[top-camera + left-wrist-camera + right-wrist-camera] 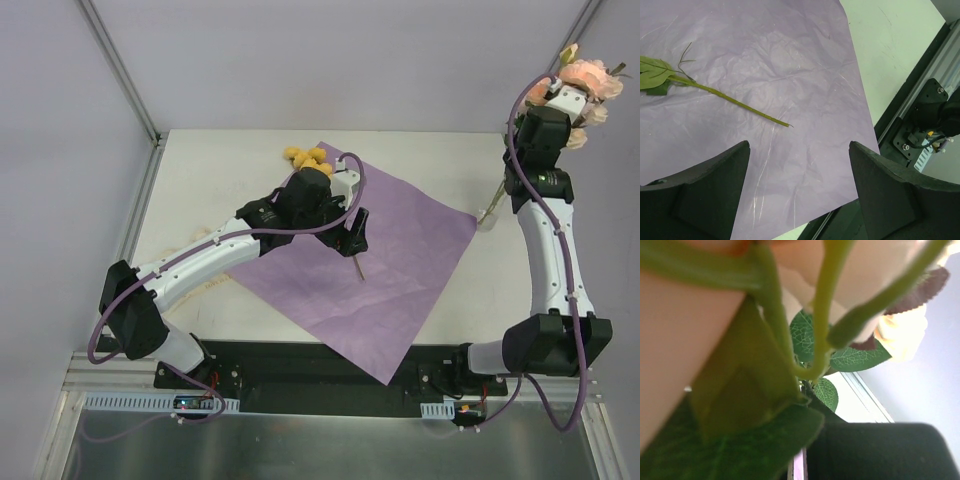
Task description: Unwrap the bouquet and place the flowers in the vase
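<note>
Table (200, 170), seen from above, with a purple paper sheet (400, 260) spread flat across its middle. One corner of the sheet reached the near edge between the arm bases. The sheet was open and held no bundle, so the unwrapping step was judged done.

The right arm stood raised at the far right. Its end effector (570, 95) was closed on the pink and cream flowers (592, 78) just under the blooms, probably so that the long stems could hang down toward the vase. In the right wrist view, leaves and stems filled the picture and hid the fingertips.

The left arm reached over the sheet. Its end effector (799, 150) hung above the paper with fingers wide apart and holding nothing. It faced the bare tip of the yellow-bloomed stem (735, 101), which lay flat on the sheet, well apart from the vase.

The vase (488, 218) was faint, clear glass just beside the sheet's right corner. A thin stem slanted toward it, but whether the stem had entered the neck could not be told.

Obstacles: the right forearm stood close to the vase and was judged likely to crowd a second insertion. The loose sheet could lift with the stem.
</note>
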